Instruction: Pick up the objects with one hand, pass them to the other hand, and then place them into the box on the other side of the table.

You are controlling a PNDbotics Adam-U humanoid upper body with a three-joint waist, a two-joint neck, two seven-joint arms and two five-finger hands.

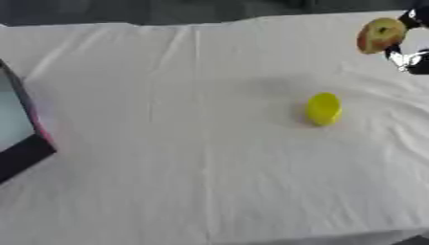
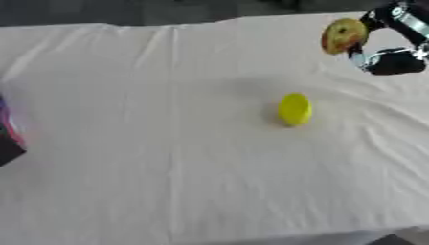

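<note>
My right hand (image 2: pixel 392 39) is at the upper right, above the table's far right part, with its fingers curled round a yellow-red apple (image 2: pixel 343 35) held off the cloth. A small yellow round object (image 1: pixel 323 108) lies on the white tablecloth, below and left of the apple and apart from the hand. The box (image 1: pixel 18 131), dark-rimmed with a pink edge and a pale inside, stands at the left edge and is partly cut off. My left hand shows in neither view.
A white creased cloth (image 1: pixel 184 143) covers the whole table. Its far edge (image 1: pixel 167 24) meets a dark background, and the near edge shows at the bottom right corner.
</note>
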